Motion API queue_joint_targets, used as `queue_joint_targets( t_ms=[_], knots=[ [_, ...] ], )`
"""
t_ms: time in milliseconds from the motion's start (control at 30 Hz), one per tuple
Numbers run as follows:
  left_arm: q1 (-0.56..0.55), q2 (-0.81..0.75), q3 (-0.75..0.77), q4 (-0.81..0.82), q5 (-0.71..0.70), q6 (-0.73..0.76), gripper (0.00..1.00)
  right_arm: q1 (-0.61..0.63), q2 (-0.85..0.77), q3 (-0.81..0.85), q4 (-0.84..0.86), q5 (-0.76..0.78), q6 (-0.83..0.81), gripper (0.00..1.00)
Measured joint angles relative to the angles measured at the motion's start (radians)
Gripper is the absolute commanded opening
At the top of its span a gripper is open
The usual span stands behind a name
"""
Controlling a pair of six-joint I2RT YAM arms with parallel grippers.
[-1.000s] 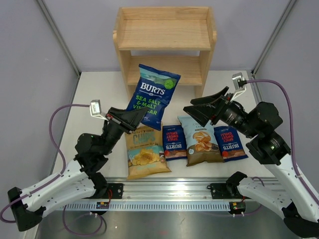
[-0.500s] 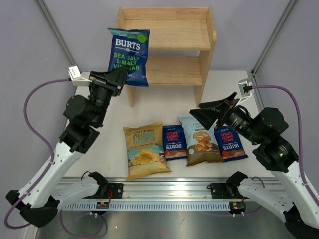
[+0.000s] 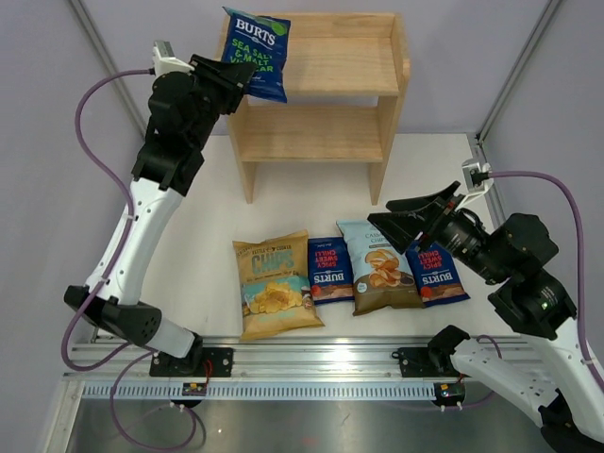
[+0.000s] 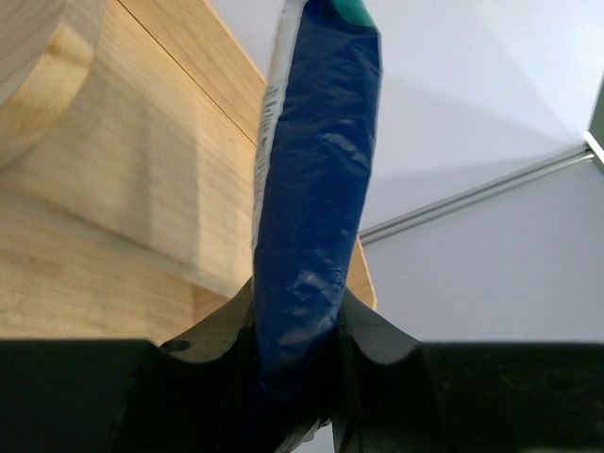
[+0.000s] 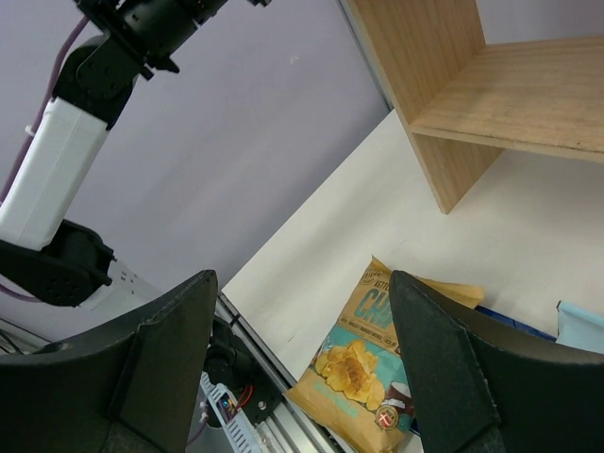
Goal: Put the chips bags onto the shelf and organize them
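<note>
My left gripper is shut on a dark-blue Burts chips bag and holds it upright, high at the left end of the light-wood shelf, over its top tier. In the left wrist view the bag stands between my fingers, with shelf wood to the left. On the table lie a tan Chips bag, a small Burts bag, a light-blue and brown bag and another small Burts bag. My right gripper is open and empty above them. Its wrist view shows the tan bag.
Both shelf tiers are bare. White table lies between the shelf and the row of bags. A metal rail runs along the near edge. Purple-grey walls close the back and sides. My left arm shows in the right wrist view.
My left arm has lifted the Burts bag from above the table up and back to the shelf's top left. My right gripper has drawn back slightly to the right, still open.
</note>
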Motion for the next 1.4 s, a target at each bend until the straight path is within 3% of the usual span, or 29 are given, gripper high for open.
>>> queue_joint_targets(
  t_ms=[267,467,633,800,933,1067,1400],
  knots=[
    [0.032,0.236,0.251,-0.144,0.031,-0.021,0.00,0.000,-0.018,0.000,-0.027,0.008,-0.016,0.82],
    [0.042,0.317,0.343,-0.245,0.033,-0.055,0.01,0.000,-0.037,0.000,-0.036,0.023,-0.023,0.82],
    [0.066,0.351,0.407,-0.296,0.032,-0.088,0.14,0.000,-0.041,0.000,-0.036,0.024,-0.023,0.82],
    [0.084,0.382,0.465,-0.341,0.033,-0.113,0.18,0.000,-0.042,0.000,-0.036,0.024,-0.023,0.82],
    [0.089,0.428,0.524,-0.343,0.039,-0.116,0.28,0.000,-0.048,0.000,-0.036,0.024,-0.023,0.82],
    [0.088,0.436,0.535,-0.340,0.050,-0.108,0.41,0.000,-0.054,-0.006,-0.035,0.025,-0.023,0.82],
    [0.068,0.433,0.544,-0.371,0.038,-0.033,0.61,0.000,-0.066,-0.006,-0.035,0.025,-0.022,0.82]
  ],
)
